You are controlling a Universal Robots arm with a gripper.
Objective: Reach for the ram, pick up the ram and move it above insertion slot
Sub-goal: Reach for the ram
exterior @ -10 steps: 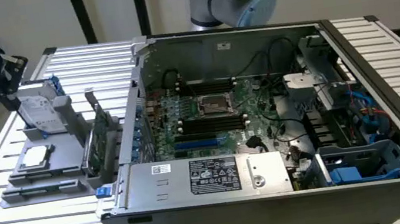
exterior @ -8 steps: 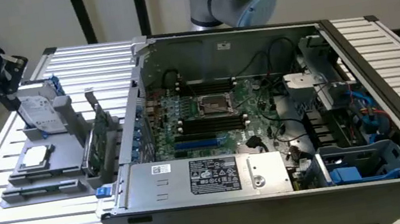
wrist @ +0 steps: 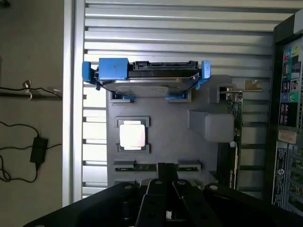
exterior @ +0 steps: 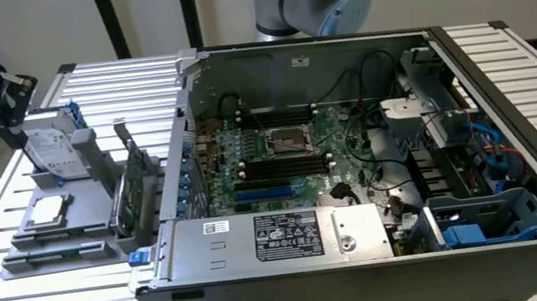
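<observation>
The ram (exterior: 55, 255) is a narrow green stick lying flat in the front groove of a grey holder (exterior: 89, 195) on the slatted table, at the exterior view's left. In the wrist view the ram (wrist: 124, 166) lies across the holder (wrist: 175, 142), its middle hidden behind my fingers. My gripper (exterior: 17, 140) hangs well above the holder's middle, near the processor, and is shut on nothing. The wrist view shows the gripper (wrist: 165, 171) with its dark fingers pressed together. The long dark memory slots (exterior: 282, 166) sit on the motherboard inside the open computer case.
A silver hard drive (exterior: 56, 154) in a blue carrier stands at the holder's back, with a square processor (exterior: 48, 209) in the middle. A green expansion card (exterior: 137, 182) stands on edge between holder and case. The case wall (exterior: 182, 143) rises beside it. Cables lie on the floor (wrist: 28, 146).
</observation>
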